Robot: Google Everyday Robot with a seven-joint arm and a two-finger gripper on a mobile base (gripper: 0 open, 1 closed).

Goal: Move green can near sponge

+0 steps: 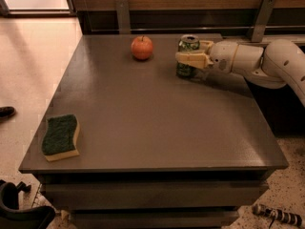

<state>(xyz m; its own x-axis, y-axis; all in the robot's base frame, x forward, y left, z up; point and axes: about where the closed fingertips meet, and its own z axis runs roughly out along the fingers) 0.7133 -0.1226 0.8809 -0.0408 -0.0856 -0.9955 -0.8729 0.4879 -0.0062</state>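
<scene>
The green can (188,43) stands upright at the back of the dark table (157,123), right of its middle. My gripper (190,51) reaches in from the right at can height. Its fingers (190,59) straddle the can, the near one lying across the can's front and the far one mostly hidden behind it, and they are still closing on it. The can rests on the table. The sponge (60,136), dark green on top with a yellow base, lies flat near the front left corner, far from the can.
An orange-red apple (142,47) sits at the back, a little left of the can. A wooden wall with metal brackets (123,14) runs behind the table. The white arm (267,63) stretches over the back right edge.
</scene>
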